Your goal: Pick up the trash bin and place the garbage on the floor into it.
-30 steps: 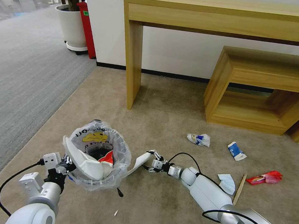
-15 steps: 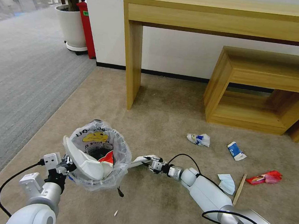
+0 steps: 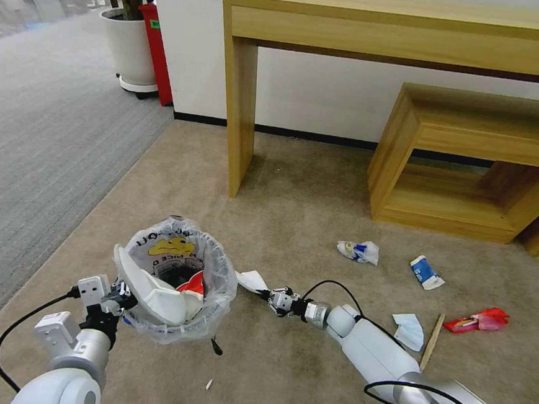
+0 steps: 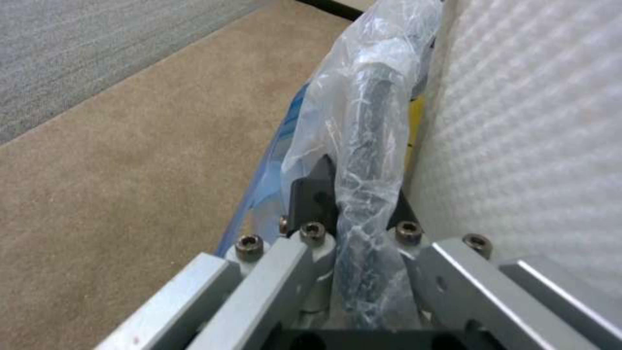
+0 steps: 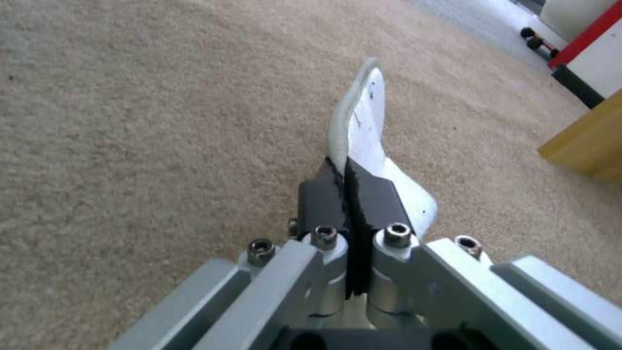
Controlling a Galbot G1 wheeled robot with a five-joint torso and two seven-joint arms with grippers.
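**Right gripper holds a slipper just beside the held bin**

A tall wooden console table (image 3: 395,25) stands at the wall, with a lower wooden bench (image 3: 472,156) beside it, on the beige carpet (image 3: 294,210).

The trash bin (image 3: 173,281), lined with a clear bag printed with a yellow smiley, is at the lower left of the head view. The left gripper (image 3: 112,305) is clamped on the near edge of its rim; in the left wrist view the black fingers (image 4: 311,194) press on the bag-covered rim (image 4: 369,160) from both sides. Inside the bin one white slipper (image 3: 150,289) leans against the wall, with a red-white paper cup (image 3: 194,284) next to it.

The right gripper (image 3: 272,297) is low over the carpet, just to the right of the bin. Its jaws are pressed together on the edge of a second white slipper (image 3: 252,280), which reaches from the fingertips toward the bin and ends near the bag. In the right wrist view the slipper (image 5: 363,121) stands out in front of the closed black pads (image 5: 324,199).

More garbage lies on the carpet to the right, well apart from this gripper: a crumpled blue-white wrapper (image 3: 359,251), a blue-white carton (image 3: 426,272), a red wrapper (image 3: 478,320), a blue mask (image 3: 409,330) and a wooden stick (image 3: 431,341).
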